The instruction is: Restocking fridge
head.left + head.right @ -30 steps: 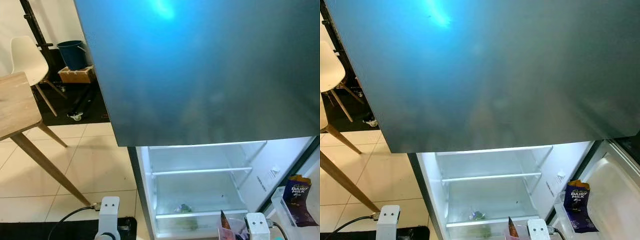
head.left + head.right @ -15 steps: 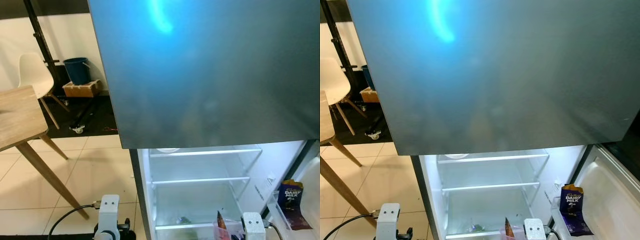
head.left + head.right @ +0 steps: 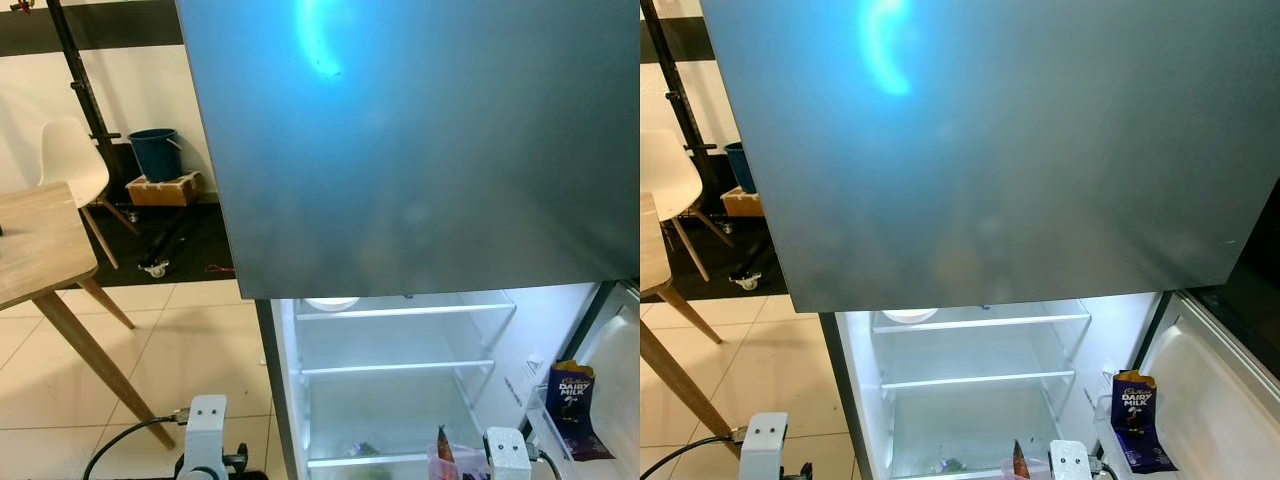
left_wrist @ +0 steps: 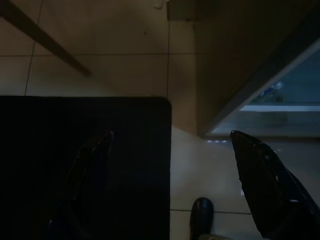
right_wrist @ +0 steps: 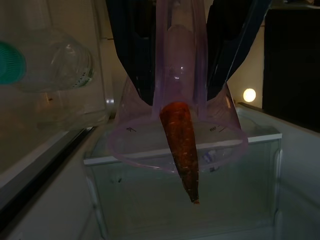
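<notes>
While the robot stands before the open fridge (image 3: 400, 400), its right gripper (image 5: 186, 65) holds a clear purple plastic cup (image 5: 178, 135) with 1 carrot (image 5: 182, 150) in it, the 2 black fingers closed on the cup's narrow end so that the wide rim points toward the fridge's lit interior; from the head the cup and carrot tip sit low, just left of the right wrist and near the lowest visible shelf. By its look the cup is light and thin-walled, probably stiff enough at the base but liable to flex or slip if squeezed near the rim, so the present hold low on its body seems the sound one; the carrot is firm, lies loose and leans out over the rim, and could well slide out if the cup tips further forward. The left gripper (image 4: 170, 150) hangs low over the tiled floor (image 4: 125, 50) beside a black mat (image 4: 60, 165), its 2 fingers spread wide and holding nothing. Inside the fridge I count 3 glass shelves, with 1 white bowl (image 3: 331, 302) on the far top one and some small item on the lowest that I cannot make out. On the open door at the right, 1 purple Dairy Milk pack (image 3: 570, 392) stands in the door bin, and 1 clear bottle with a green cap (image 5: 50, 65) shows close by the cup. Off to the left stand 1 wooden table (image 3: 40, 240), 1 white chair (image 3: 70, 165) and 1 blue bucket (image 3: 158, 152).
</notes>
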